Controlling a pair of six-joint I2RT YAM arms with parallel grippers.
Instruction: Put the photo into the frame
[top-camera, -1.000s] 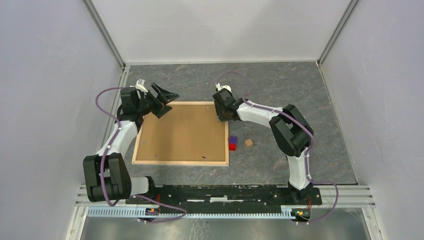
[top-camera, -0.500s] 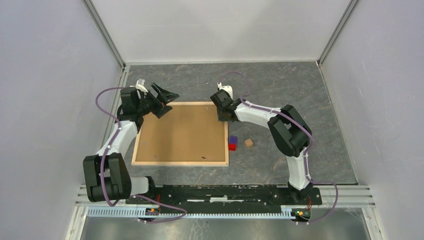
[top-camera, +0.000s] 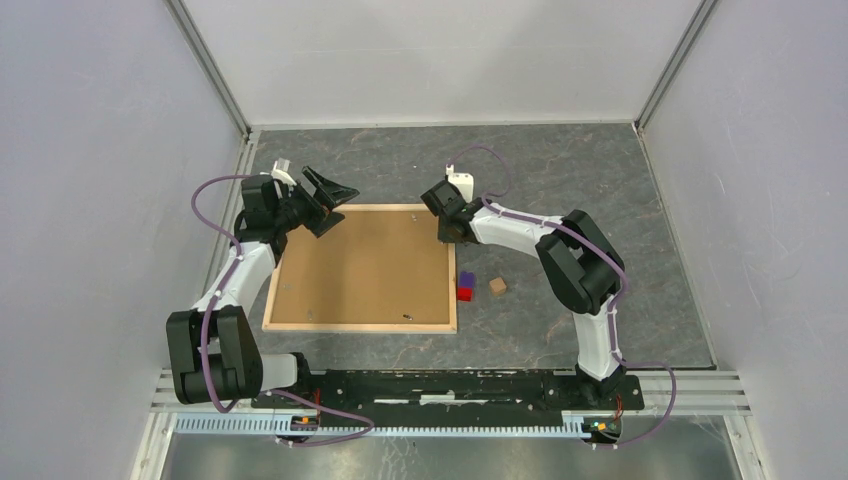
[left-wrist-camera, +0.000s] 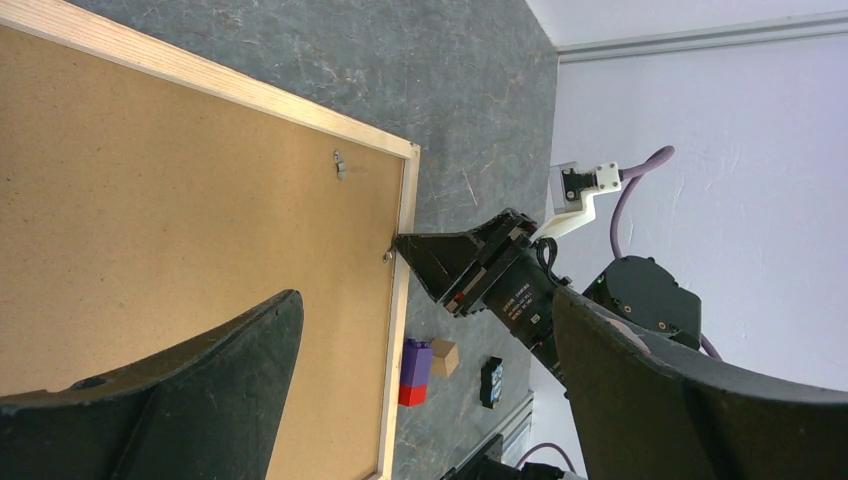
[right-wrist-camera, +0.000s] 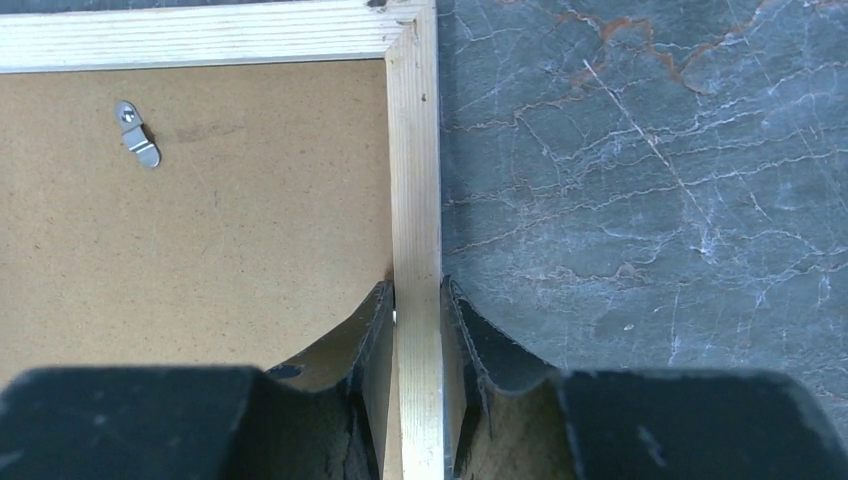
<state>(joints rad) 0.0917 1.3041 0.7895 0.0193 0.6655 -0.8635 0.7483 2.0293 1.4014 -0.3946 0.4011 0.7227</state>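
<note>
frame (top-camera: 360, 326) lay flat on the table (top-camera: 560, 180), right end effector (right-wrist-camera: 417, 300) clamped on its slat at 2 o'clock, left end effector (top-camera: 338, 207) spread apart over its 10 o'clock corner.

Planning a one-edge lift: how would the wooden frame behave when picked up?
Probably stiff: the frame has wooden slats, joined squarely. Likely light but wide, so lifted by the right claw at one edge, it may tilt or swing.
</note>
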